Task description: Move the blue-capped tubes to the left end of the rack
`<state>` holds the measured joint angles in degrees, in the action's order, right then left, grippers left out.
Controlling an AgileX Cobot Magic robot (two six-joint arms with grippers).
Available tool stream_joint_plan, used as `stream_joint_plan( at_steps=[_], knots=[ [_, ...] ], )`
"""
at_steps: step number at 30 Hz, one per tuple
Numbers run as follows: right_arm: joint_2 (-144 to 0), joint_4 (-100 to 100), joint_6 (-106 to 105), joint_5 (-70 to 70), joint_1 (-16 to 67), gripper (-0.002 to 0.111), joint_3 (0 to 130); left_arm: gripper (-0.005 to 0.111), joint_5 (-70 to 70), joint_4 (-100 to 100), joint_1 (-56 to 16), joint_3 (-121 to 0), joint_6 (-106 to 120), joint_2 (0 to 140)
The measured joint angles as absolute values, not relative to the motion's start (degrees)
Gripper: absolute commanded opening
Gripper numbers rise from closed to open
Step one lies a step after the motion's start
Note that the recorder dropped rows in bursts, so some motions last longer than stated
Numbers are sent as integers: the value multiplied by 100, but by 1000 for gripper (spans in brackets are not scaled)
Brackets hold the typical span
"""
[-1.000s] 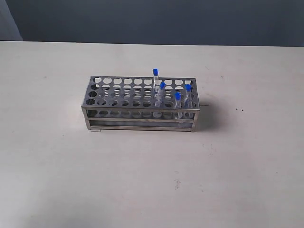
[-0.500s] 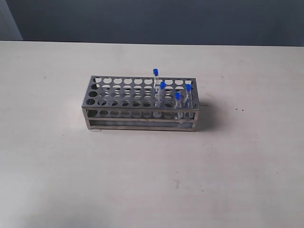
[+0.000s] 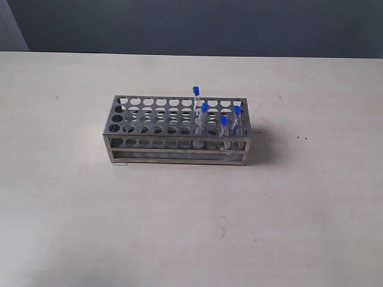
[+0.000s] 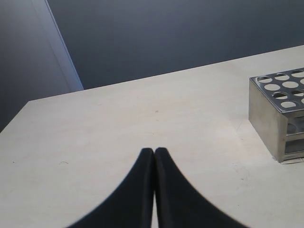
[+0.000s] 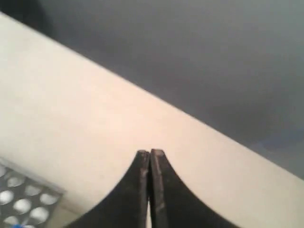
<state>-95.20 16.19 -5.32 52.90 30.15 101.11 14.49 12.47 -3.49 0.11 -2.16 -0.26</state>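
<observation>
The steel rack (image 3: 149,117) stands mid-table in the exterior view. Several blue-capped tubes stand upright in its right half: one in the back row (image 3: 195,91), one further forward (image 3: 204,108), a short one near the front (image 3: 224,121) and one at the right end (image 3: 237,111). The rack's left holes hold nothing. Neither arm appears in the exterior view. My left gripper (image 4: 154,151) is shut and empty above bare table, with a corner of the rack (image 4: 266,109) off to one side. My right gripper (image 5: 150,153) is shut and empty too; a rack corner (image 5: 28,197) shows beside it.
The pale table (image 3: 191,227) stretches on all sides of the rack. Its far edge meets a dark wall (image 3: 197,24). A few small dark specks mark the tabletop.
</observation>
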Motion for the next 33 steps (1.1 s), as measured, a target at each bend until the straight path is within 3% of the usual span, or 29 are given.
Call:
stream_joint_plan(
  at_steps=[4, 11, 33],
  knots=[
    [-9815, 1096, -832, 5339, 3560, 7, 10111, 0, 1449, 1247, -349, 11, -216, -26],
    [-10649, 949, -639, 5327, 4254, 51, 10111, 0, 1449, 1247, -349, 11, -216, -26],
    [-11725, 54, 113, 6322, 4309, 51, 10111, 0, 1449, 1247, -349, 11, -216, -26]
  ],
)
